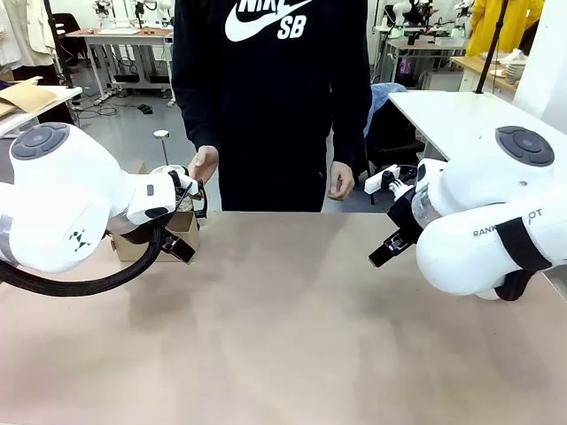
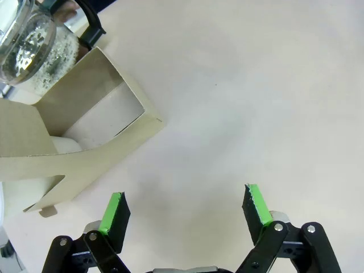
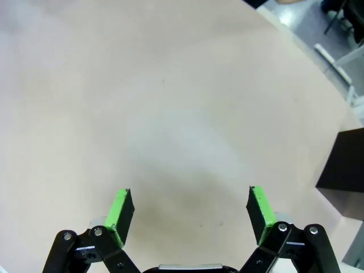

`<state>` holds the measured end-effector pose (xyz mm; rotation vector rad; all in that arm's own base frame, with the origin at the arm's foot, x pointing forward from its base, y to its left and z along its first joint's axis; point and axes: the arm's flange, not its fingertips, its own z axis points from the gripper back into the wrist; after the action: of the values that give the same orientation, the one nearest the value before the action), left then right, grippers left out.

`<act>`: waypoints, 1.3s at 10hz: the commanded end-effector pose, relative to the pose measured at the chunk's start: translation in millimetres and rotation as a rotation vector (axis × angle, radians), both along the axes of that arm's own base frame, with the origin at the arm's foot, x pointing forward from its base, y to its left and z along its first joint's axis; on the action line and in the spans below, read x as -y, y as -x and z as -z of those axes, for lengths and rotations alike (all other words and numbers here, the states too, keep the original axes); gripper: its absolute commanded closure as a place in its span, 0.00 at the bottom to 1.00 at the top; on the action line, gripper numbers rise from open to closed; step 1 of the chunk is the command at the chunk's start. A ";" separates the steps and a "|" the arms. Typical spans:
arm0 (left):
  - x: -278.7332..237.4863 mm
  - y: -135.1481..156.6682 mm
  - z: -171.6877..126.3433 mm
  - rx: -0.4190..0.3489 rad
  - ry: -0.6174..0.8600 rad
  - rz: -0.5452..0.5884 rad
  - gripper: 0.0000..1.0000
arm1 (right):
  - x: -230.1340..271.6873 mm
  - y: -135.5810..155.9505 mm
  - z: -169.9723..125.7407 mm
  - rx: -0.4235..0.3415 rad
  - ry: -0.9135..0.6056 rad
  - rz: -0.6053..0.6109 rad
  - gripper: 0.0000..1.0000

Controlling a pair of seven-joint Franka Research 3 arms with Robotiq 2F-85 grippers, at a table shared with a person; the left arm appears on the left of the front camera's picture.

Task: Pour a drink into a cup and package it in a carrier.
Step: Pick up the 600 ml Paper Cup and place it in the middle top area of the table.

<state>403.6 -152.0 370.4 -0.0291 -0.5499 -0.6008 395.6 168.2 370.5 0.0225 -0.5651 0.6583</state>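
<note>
The tan cardboard carrier (image 2: 85, 122) stands at the table's left, half hidden behind my left arm (image 1: 182, 232). A white curved surface (image 2: 108, 120) shows inside one slot, probably the cup; I cannot tell its height. Just behind the carrier is the clear glass jug (image 2: 31, 54) with a black handle; the drink in it is not clear to see. A person's hand (image 1: 204, 164) is at the jug's top. My left gripper (image 2: 185, 207) hangs open over bare table beside the carrier. My right gripper (image 3: 190, 210) is open above bare table on the right.
A black box (image 3: 344, 168) sits near the table's right edge, close to my right arm (image 1: 478, 239). The person stands at the far side, the other hand (image 1: 341, 181) hanging by the table edge. The tabletop (image 1: 283, 328) is bare between the arms.
</note>
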 end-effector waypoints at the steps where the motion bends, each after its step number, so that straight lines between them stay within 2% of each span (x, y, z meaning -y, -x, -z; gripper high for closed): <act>1: -0.2 -0.1 0.0 0.000 0.000 0.000 0.00 | 0.1 0.0 -0.2 0.000 -0.001 0.000 0.00; 6: -0.2 -0.1 0.0 0.000 0.000 0.000 0.00 | 0.0 0.0 0.0 0.000 0.000 0.000 0.00; 7: -0.2 -0.1 0.0 0.000 0.000 0.000 0.00 | 8.2 -25.7 -34.3 -0.029 -0.052 -0.049 0.00; 10: -0.2 -0.1 0.0 0.000 0.000 0.000 0.00 | 33.8 -73.4 -129.2 -0.103 -0.102 -0.148 0.00; 12: -0.2 -0.1 0.0 0.000 0.000 0.000 0.00 | 68.5 -98.6 -182.8 -0.112 -0.133 -0.272 0.00; 13: -0.2 -0.1 0.0 0.000 0.000 0.000 0.00 | 95.5 -103.0 -198.3 -0.098 -0.179 -0.369 0.00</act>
<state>403.6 -152.0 370.4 -0.0289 -0.5499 -0.6006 477.7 99.8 570.8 0.2603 -0.5370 0.8755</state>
